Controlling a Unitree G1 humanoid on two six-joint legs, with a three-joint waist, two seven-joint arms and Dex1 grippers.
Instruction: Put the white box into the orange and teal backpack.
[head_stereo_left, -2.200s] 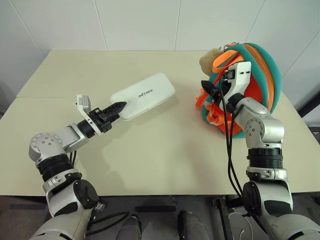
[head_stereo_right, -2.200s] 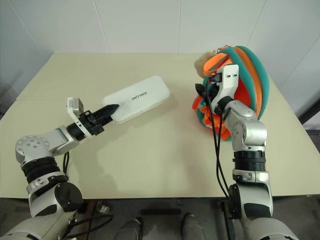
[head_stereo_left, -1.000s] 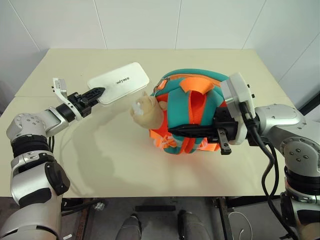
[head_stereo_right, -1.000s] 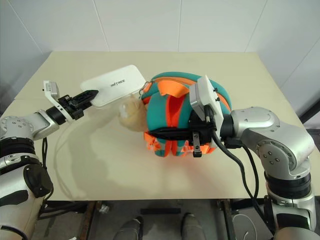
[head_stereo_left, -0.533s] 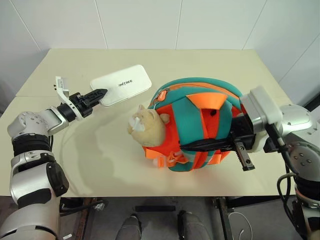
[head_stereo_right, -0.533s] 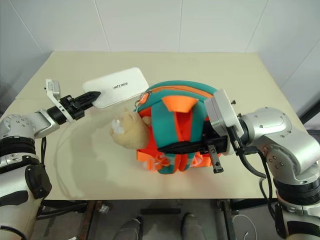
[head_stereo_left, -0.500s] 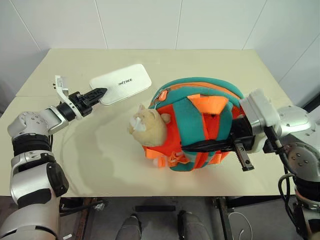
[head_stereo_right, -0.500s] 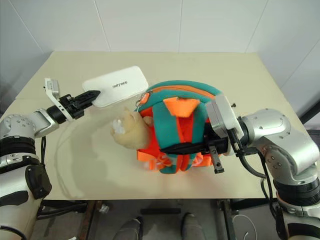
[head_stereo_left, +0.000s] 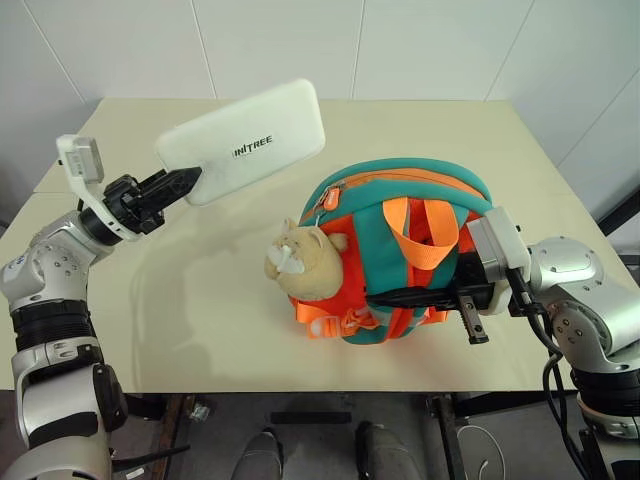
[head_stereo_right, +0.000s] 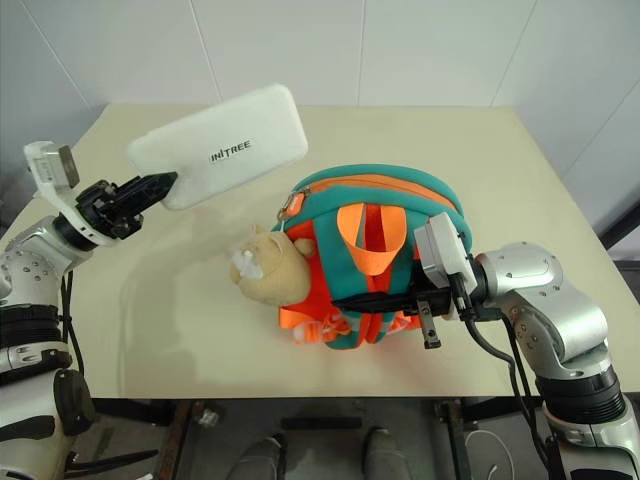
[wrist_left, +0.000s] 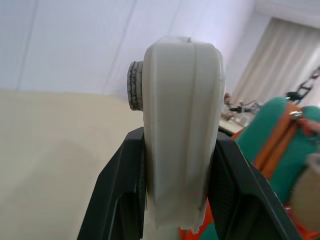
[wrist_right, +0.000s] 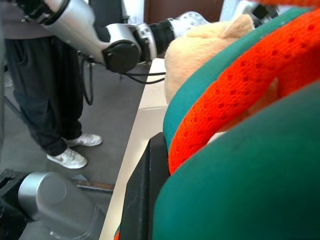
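Since a second ago, white box (head_stereo_left: 245, 142) lifted off tabletop (head_stereo_left: 200, 300). Backpack (head_stereo_left: 400, 250) nearest, right gripper (head_stereo_left: 420, 296) clamped on its strap. Box up-left of backpack, left gripper (head_stereo_left: 185, 182) clenching its end; long axis aims over backpack's top.

We count one white box (head_stereo_left: 244, 142), one orange and teal backpack (head_stereo_left: 400, 255) and one beige plush charm (head_stereo_left: 300, 262) hanging on it. We see two tools, the left tool (head_stereo_left: 178, 185) and the right tool (head_stereo_right: 395, 299). One worktop (head_stereo_left: 180, 300) carries the lot, and one person (wrist_right: 42, 95) stands beside it.
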